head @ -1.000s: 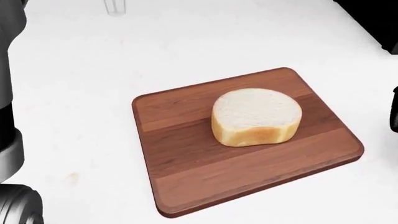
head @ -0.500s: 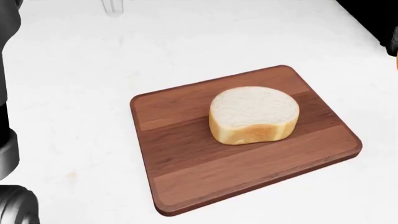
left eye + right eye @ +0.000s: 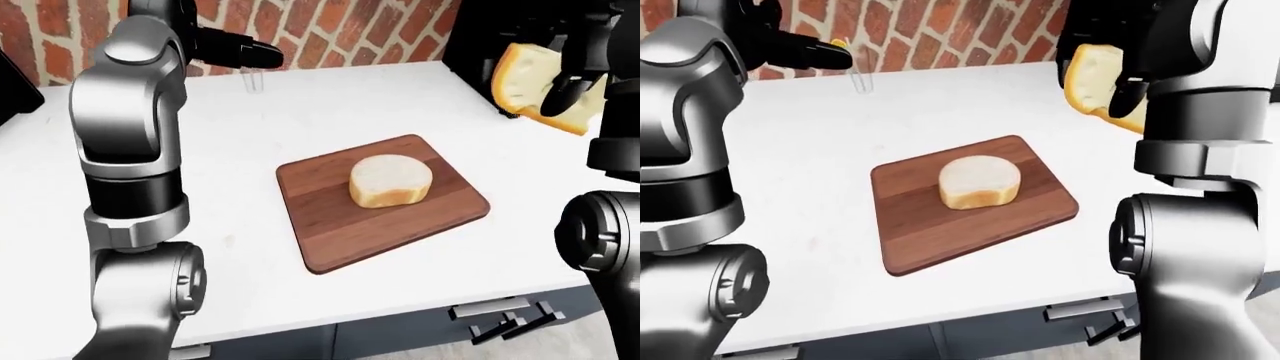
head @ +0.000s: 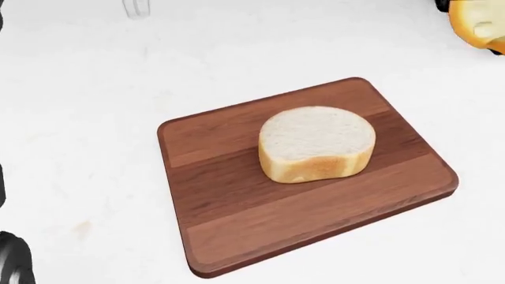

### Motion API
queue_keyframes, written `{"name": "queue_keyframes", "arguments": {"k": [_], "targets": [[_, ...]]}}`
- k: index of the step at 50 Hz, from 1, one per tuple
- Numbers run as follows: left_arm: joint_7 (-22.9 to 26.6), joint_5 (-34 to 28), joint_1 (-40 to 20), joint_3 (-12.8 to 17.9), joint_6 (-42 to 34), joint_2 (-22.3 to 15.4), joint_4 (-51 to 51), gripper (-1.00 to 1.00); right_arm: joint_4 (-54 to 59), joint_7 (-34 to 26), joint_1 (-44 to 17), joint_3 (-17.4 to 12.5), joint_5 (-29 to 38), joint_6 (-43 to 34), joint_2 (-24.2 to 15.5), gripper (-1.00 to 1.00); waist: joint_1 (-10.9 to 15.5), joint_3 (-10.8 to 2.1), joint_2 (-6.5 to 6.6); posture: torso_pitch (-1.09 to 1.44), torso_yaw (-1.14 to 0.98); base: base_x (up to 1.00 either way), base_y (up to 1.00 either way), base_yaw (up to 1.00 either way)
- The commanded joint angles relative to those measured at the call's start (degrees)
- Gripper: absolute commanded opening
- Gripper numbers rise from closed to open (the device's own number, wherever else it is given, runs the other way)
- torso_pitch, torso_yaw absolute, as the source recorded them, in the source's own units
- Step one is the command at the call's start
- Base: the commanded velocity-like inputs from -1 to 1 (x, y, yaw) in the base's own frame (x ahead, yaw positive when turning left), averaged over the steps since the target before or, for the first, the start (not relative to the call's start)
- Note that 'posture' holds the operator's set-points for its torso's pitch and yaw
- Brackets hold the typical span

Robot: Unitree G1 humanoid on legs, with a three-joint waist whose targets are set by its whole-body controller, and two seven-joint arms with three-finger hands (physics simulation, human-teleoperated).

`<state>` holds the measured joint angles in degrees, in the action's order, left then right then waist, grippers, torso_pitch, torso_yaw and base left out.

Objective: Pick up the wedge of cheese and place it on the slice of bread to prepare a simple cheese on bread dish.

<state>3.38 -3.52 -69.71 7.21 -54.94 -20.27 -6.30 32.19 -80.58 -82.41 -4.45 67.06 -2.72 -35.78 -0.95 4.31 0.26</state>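
Up at the right of the left-eye view, the right hand [image 3: 572,71] holds the wedge of cheese [image 3: 527,82] in the air, its dark fingers [image 3: 562,90] curled round the pale yellow block with the orange rind showing at the lower edge; the wedge hangs well above the white counter [image 3: 240,165] and off to the right of the cutting board [image 3: 340,225], not yet over the bread. In the head view only a corner of the cheese shows at the top right edge. The slice of bread [image 4: 315,145] lies flat on the wooden board, a thick round slice with a white top and a golden crust, sitting toward the board's upper right part with bare wood all round it. The board itself lies turned at an angle on the counter. The left arm [image 3: 130,150] stands tall at the left of the left-eye view, bent at the elbow, and its left hand [image 3: 240,51] reaches out level before the brick wall [image 3: 340,30], holding nothing; whether its fingers are spread or drawn together cannot be told from these views. Just beyond that hand a clear glass [image 3: 253,81] stands upright on the counter near the wall. Below the counter's near edge, silvery metal drawer handles [image 3: 495,319] show at the lower right
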Motion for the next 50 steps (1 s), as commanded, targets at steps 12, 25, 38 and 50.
{"name": "queue_keyframes", "arguments": {"k": [12, 25, 38, 50], "targets": [[0.0, 0.3, -2.6, 1.5, 3.3, -2.2, -0.5, 1.00, 7.4, 2.9, -13.5, 2.0, 2.0, 2.5, 5.0, -1.00, -0.4, -1.73, 0.47, 0.00, 0.00, 0.00, 0.00, 0.00], [-0.4, 0.7, -2.7, 1.1, 2.3, -2.1, 0.4, 1.00, 8.7, 4.1, -15.2, 3.3, 2.6, 3.7, 10.3, -1.00, -0.6, -1.55, 0.79, 0.00, 0.00, 0.00, 0.00, 0.00], [-0.6, 0.8, -2.0, 1.1, 3.0, -1.9, 0.1, 1.00, 7.6, 4.6, -14.6, 4.1, 1.9, 4.1, 15.3, -1.00, -0.7, -1.66, 1.11, 0.00, 0.00, 0.00, 0.00, 0.00], [-0.6, 0.8, -1.8, 1.2, 3.2, -2.2, -0.1, 1.00, 6.2, 4.7, -13.5, 5.3, 1.2, 4.3, 19.8, -1.00, -0.9, -1.71, 1.36, 0.00, 0.00, 0.00, 0.00, 0.00]]}}
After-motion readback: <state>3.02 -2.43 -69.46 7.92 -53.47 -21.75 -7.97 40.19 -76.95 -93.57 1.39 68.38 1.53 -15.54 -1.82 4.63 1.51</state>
